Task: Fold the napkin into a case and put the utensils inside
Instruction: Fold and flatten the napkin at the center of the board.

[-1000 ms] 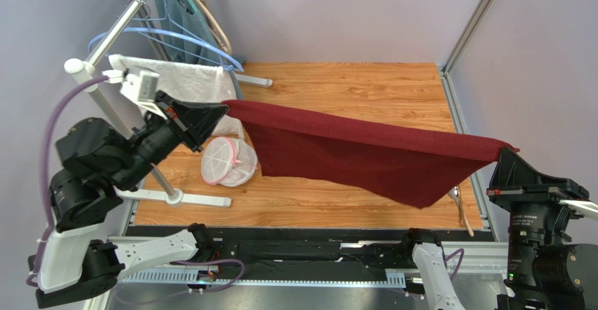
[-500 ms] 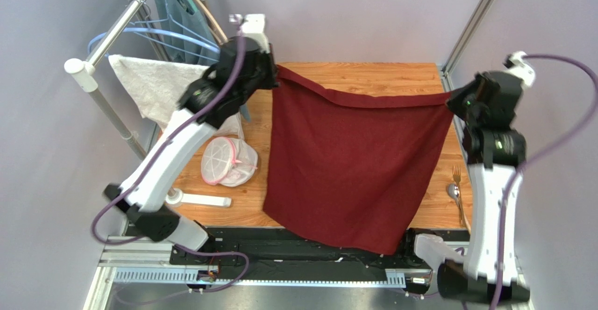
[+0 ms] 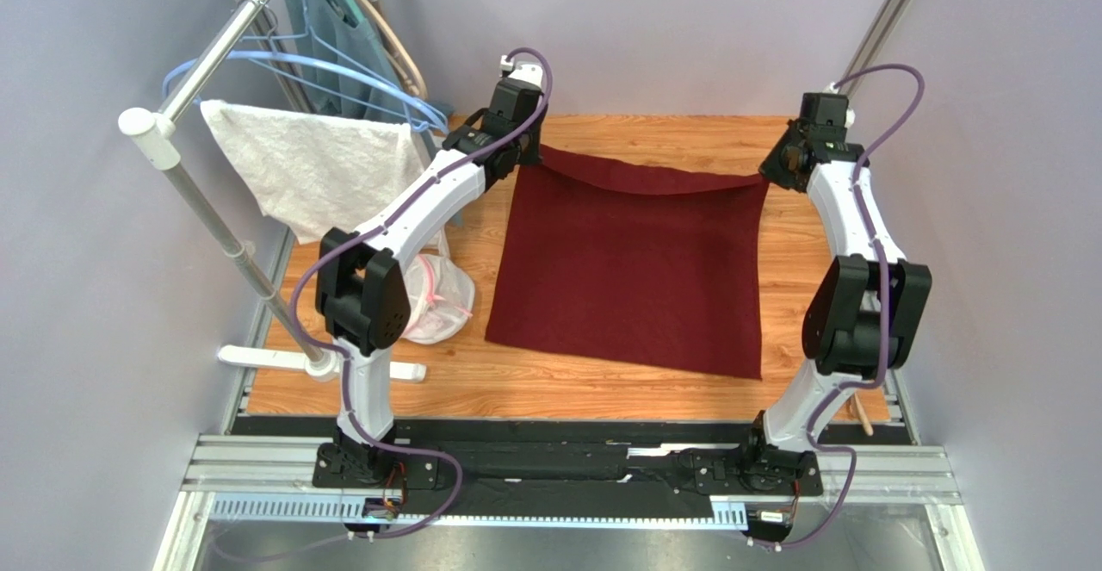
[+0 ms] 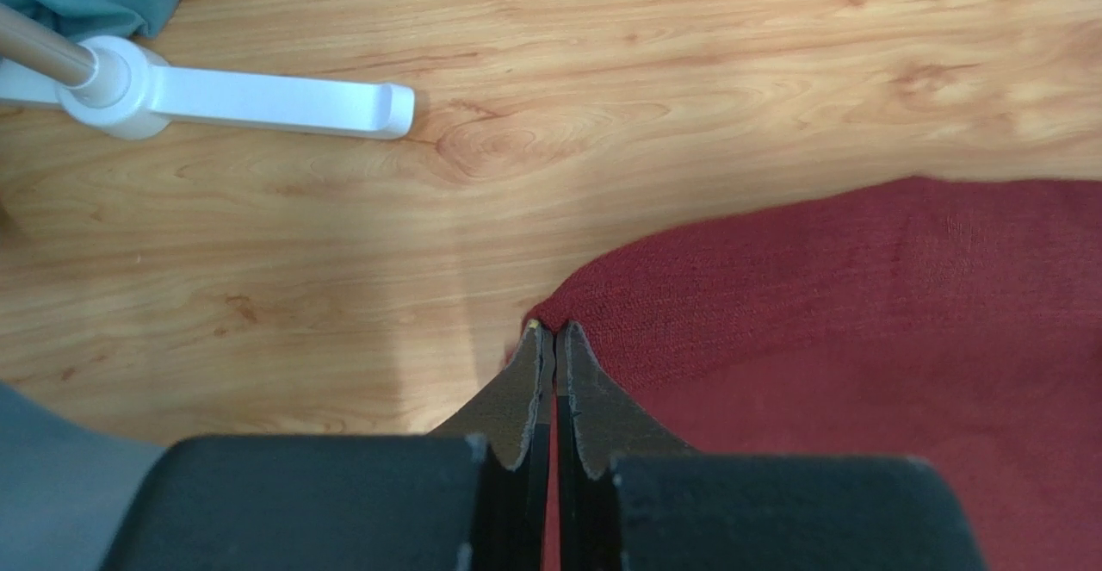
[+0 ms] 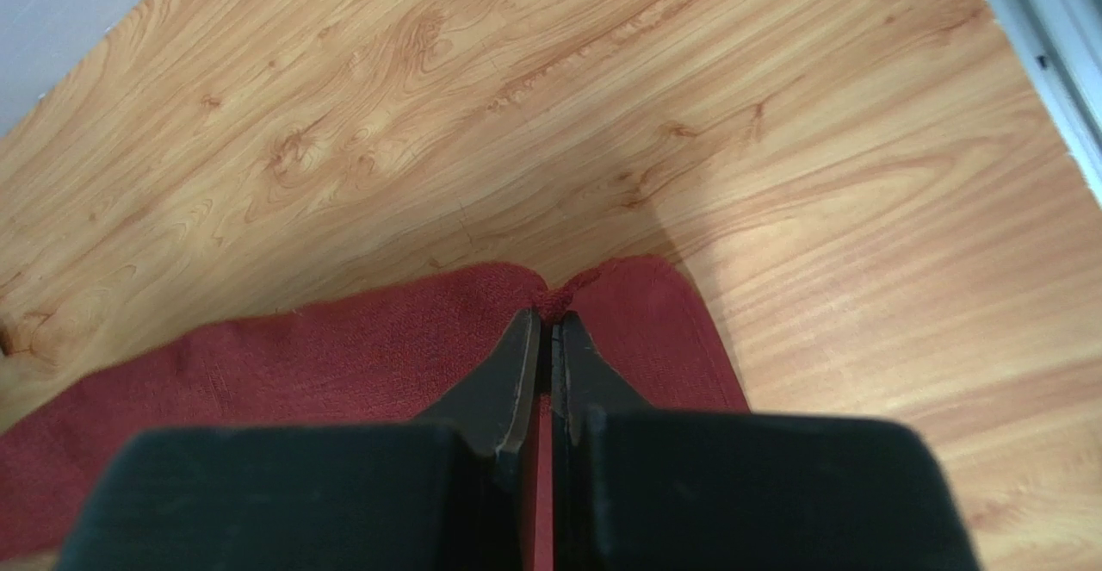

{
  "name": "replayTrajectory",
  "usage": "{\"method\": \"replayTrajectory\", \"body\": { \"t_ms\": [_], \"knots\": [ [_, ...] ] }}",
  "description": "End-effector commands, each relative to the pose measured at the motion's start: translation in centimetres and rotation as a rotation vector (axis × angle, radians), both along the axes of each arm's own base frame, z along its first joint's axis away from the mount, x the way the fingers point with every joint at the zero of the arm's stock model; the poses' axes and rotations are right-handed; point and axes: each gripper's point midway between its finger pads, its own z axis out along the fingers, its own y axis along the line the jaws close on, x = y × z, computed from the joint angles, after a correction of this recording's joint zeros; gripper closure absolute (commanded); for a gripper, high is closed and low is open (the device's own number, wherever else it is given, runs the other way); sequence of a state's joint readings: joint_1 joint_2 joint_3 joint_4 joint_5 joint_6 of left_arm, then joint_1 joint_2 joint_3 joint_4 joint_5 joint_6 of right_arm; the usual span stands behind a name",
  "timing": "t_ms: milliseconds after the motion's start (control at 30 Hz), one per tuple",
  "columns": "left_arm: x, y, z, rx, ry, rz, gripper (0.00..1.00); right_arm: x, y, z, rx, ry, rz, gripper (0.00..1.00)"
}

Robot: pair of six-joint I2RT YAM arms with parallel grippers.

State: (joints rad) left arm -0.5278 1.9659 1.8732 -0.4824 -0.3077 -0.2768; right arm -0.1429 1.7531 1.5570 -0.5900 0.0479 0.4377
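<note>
The maroon napkin (image 3: 621, 261) is spread out as a square with its near part on the wooden table, its far edge held up in the air and sagging slightly between the grippers. My left gripper (image 3: 528, 147) is shut on its far left corner, which also shows in the left wrist view (image 4: 554, 330) with the cloth (image 4: 880, 326) beyond. My right gripper (image 3: 772, 168) is shut on its far right corner, seen in the right wrist view (image 5: 549, 319) with the cloth (image 5: 324, 364). The utensils are mostly hidden behind the right arm; only a tan handle end (image 3: 859, 414) shows at the table's near right.
A drying rack with a white towel (image 3: 311, 164) and blue hangers (image 3: 336, 67) stands at the left. Its white foot (image 4: 246, 100) lies at the table's near left. A white-and-pink mesh pouch (image 3: 440, 300) sits beside the napkin's left edge.
Both arms have swung down, lowering the hanging napkin and laying its near part on the table. Both grippers stay shut on its corners.
</note>
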Motion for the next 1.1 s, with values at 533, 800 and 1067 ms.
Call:
{"method": "replayTrajectory", "body": {
  "t_ms": [533, 800, 1067],
  "knots": [
    [-7.7, 5.4, -7.4, 0.144, 0.341, 0.112, 1.0, -14.2, 1.0, -6.6, 0.036, 0.345, -0.104, 1.0],
    [-12.4, 6.1, -10.1, 0.13, 0.463, 0.05, 1.0, -19.4, 0.1, -7.2, 0.0, 0.395, -0.217, 1.0],
    [-16.3, 5.7, -14.0, 0.103, 0.57, 0.009, 1.0, -23.2, 2.8, -9.9, 0.12, 0.456, -0.232, 1.0]
  ]
}}
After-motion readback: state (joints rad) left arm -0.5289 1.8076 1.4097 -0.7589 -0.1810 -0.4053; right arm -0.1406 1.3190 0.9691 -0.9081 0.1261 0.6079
